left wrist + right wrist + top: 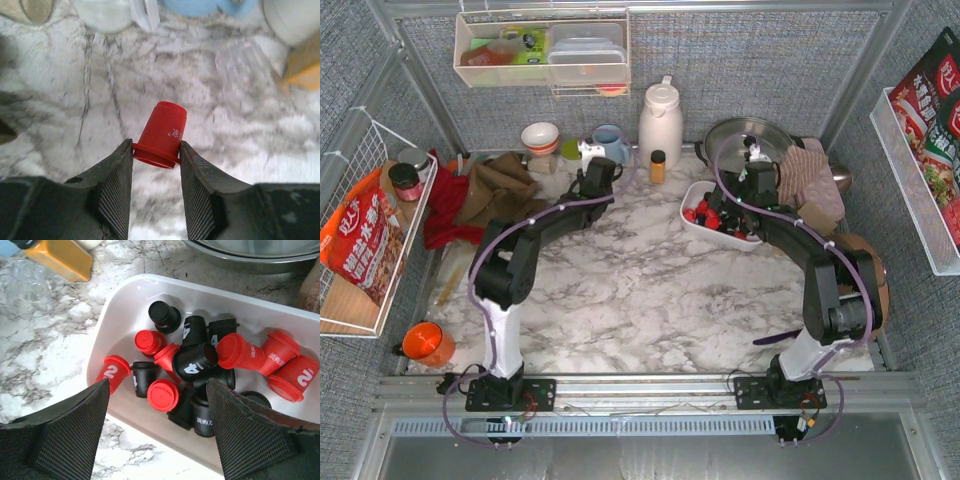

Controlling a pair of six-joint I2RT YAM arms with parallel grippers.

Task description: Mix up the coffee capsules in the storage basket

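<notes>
Top: storage basket [688, 205] of coffee capsules [720, 215] right of centre on bench [620, 290], open marble mid-bench.
Left wrist: my left hand [156, 150] pinches one red capsule [164, 131] by its rim.
Right wrist: my right hand [157, 387] spread wide over basket's near wall.

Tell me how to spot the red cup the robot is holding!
Find the marble table, then the left arm's claw reaching toward the blue mug at the back. Pinched in it is one red capsule. The other capsules lie piled in the white basket; this one sits alone.
</notes>
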